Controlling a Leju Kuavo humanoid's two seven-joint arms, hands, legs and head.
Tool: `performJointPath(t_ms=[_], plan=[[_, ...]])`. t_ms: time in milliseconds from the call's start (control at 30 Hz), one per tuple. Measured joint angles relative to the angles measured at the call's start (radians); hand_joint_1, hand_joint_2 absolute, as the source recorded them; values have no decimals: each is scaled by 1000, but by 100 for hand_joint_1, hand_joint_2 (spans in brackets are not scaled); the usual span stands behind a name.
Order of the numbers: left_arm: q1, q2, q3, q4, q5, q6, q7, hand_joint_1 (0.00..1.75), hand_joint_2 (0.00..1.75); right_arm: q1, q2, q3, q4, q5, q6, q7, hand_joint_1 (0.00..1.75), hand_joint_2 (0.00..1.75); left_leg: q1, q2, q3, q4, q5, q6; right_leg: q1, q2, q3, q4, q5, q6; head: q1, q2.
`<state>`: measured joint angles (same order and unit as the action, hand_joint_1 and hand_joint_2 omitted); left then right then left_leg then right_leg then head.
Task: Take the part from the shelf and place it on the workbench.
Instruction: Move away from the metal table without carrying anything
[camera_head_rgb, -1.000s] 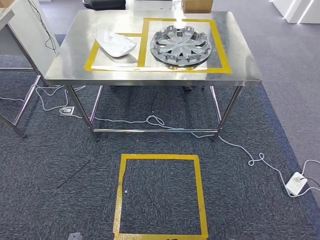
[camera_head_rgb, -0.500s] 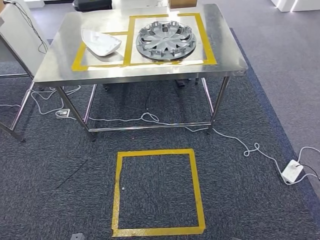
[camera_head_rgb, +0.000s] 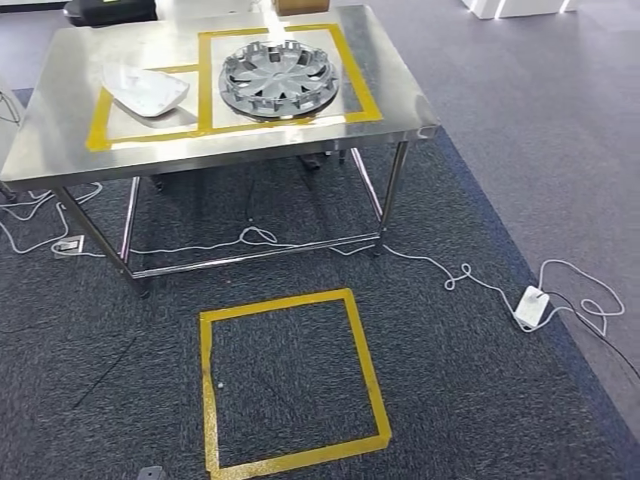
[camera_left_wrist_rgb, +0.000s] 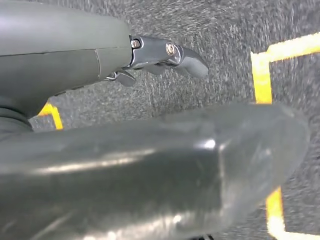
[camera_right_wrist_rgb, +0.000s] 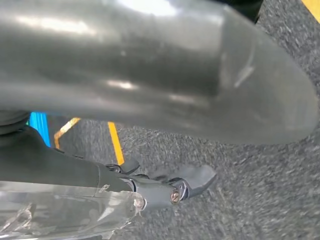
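Hubcap (camera_head_rgb: 278, 78) sits on the surface (camera_head_rgb: 226, 150) at 12 o'clock, white cover (camera_head_rgb: 145, 91) at its 9. Left hand (camera_left_wrist_rgb: 166, 55) and right hand (camera_right_wrist_rgb: 177, 182) hang over carpet, fingers apart, holding nothing.

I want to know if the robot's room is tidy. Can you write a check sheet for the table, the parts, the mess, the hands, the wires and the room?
Surface: steel table, yellow tape boxes on top.
Job's things: wheel cover lies in the bigger box, white part in the smaller one.
Clutter: nothing seen on the table.
Hands: left hand and right hand hang over the carpet, fingers apart, holding nothing.
Cables: white cable runs under the table to a white box.
Surroundings: grey carpet with a yellow tape square.
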<state>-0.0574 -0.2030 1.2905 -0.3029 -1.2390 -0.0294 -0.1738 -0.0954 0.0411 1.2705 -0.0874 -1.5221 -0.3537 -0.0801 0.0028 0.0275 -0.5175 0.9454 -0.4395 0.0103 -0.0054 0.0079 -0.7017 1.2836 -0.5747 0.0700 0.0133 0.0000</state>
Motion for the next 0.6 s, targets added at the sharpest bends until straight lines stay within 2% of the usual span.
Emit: performJointPath(t_ms=[33,67,133,167,200,267,300,333,367,433,467,500,533,567,600], plan=[[0,0,0,0,0,0,0,0,0,2,0,0,0,0,0,0,0,0,0,13,1,0,-1,-1,-1,-3,9,-13,17,1,0,0],[-1,0,0,0,0,0,0,0,0,3,0,0,0,0,1,0,0,0,0,25,3,1,-2,-2,-1,-11,39,-68,50,2,0,0],[-2,-1,0,0,-1,2,0,0,0,3,0,0,0,0,1,-1,0,0,-4,45,8,4,-7,-10,0,-52,120,-218,113,0,0,0],[-2,0,0,0,-3,3,0,0,0,1,0,0,0,0,0,-1,0,0,-7,54,10,6,-10,-14,0,-66,145,-267,129,-5,0,0],[-2,0,0,0,-4,5,0,0,0,0,1,0,0,0,-1,-3,0,0,-11,61,11,8,-11,-17,1,-73,155,-289,135,-12,-1,0],[-3,0,0,0,-5,6,0,0,0,-1,1,-1,0,0,-4,-6,0,0,-13,76,10,9,-12,-24,3,-52,148,-290,137,-27,-2,0],[-4,0,0,0,-5,6,0,0,0,0,1,-1,0,0,-5,-7,0,0,-11,74,9,12,-16,-29,2,-42,145,-289,139,-33,-1,0],[-5,0,0,0,-5,6,1,0,0,0,1,-1,0,0,-6,-7,0,0,-10,59,1,30,-32,-35,0,-32,142,-289,142,-40,-1,0],[-5,0,0,0,-5,7,1,0,0,-1,1,-1,0,0,-7,-8,0,0,-8,37,-15,68,-60,-41,-2,-22,140,-290,145,-46,-2,0],[-4,0,0,0,-4,7,1,0,0,-3,1,-1,0,0,-9,-9,0,0,-6,-6,-78,204,-136,-46,-5,1,132,-290,151,-53,-2,0],[-2,0,0,0,-4,7,1,0,0,-4,1,-1,0,0,-10,-9,0,0,-5,-13,-111,272,-163,-45,-5,14,128,-290,153,-54,-2,0],[0,0,0,0,-4,6,2,0,0,-3,1,-1,0,0,-9,-9,0,0,-5,-15,-132,316,-172,-44,-5,28,125,-290,155,-54,-2,0],[1,0,0,0,-4,6,2,0,0,-1,1,-1,0,0,-8,-10,0,0,-4,-16,-136,321,-159,-43,-5,43,124,-290,157,-52,-2,0],[1,0,0,0,-3,6,2,0,0,0,2,-1,0,0,-6,-11,0,0,-3,-20,-119,285,-128,-41,-6,58,123,-290,160,-49,-2,0],[0,1,1,0,-1,7,2,0,0,0,2,-1,0,0,-3,-13,0,0,-2,-32,-87,220,-87,-40,-8,73,123,-290,162,-45,-2,0]])
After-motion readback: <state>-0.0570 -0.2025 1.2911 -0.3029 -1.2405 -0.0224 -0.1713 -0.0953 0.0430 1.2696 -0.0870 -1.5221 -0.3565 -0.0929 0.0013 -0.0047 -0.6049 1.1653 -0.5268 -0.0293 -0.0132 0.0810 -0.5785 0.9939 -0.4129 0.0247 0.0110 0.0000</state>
